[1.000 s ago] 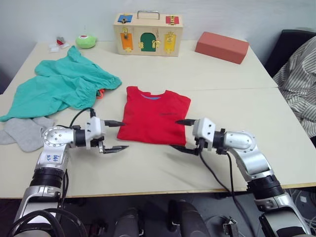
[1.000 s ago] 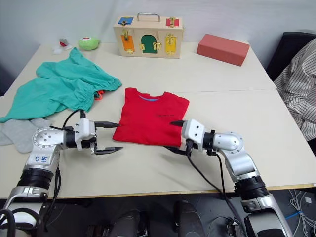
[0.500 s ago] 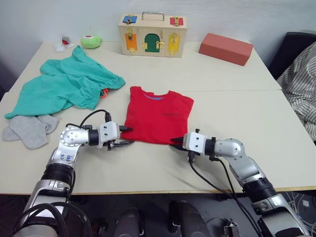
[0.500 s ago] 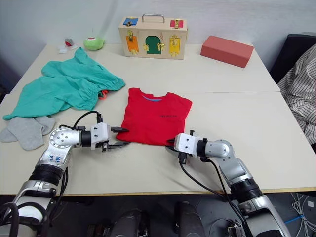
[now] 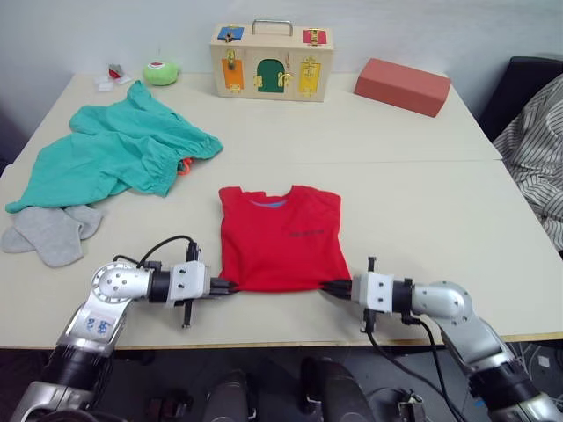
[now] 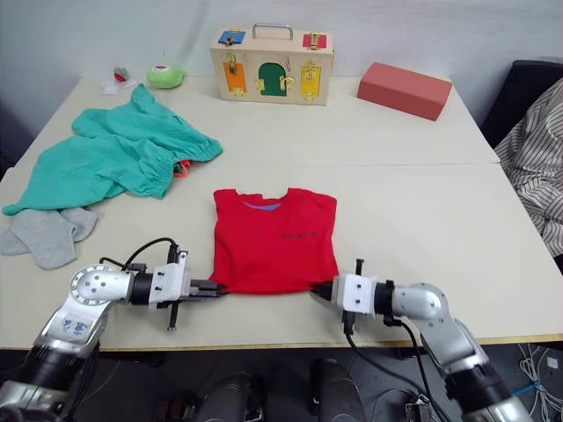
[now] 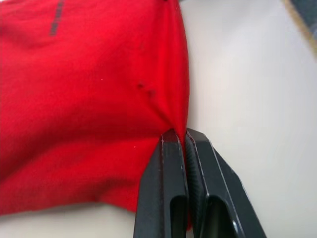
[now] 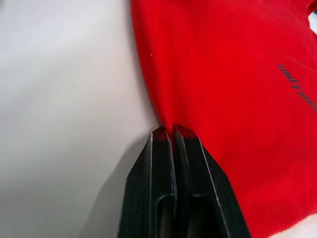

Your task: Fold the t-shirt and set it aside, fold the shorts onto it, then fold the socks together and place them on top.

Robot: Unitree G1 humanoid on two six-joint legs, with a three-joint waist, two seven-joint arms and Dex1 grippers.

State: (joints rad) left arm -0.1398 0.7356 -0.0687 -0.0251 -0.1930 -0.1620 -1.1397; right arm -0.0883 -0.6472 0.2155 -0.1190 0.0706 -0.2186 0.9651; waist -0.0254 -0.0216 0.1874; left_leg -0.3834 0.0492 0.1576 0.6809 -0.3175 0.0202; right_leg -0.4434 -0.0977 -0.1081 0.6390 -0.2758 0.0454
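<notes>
The left gripper (image 5: 222, 286) was pinched tight on the near left corner of the t-shirt (image 5: 281, 237), and the right gripper (image 5: 337, 286) was clamped the same way on the near right corner, so the hem ran taut between them close to the near edge of the bench (image 5: 422, 220). From both grippers the red cloth lay flat, sleeves already tucked in, collar at the far end. To fold it well, I judged both corners should first travel together level toward the near edge, keeping the hem straight so the layers land square. Beyond the left gripper, well apart, lay the teal shorts (image 5: 114, 158), with the grey socks (image 5: 48, 233) nearer on that side. Farther off stood a wooden latch box (image 5: 271, 61) and a red block (image 5: 402, 85).
</notes>
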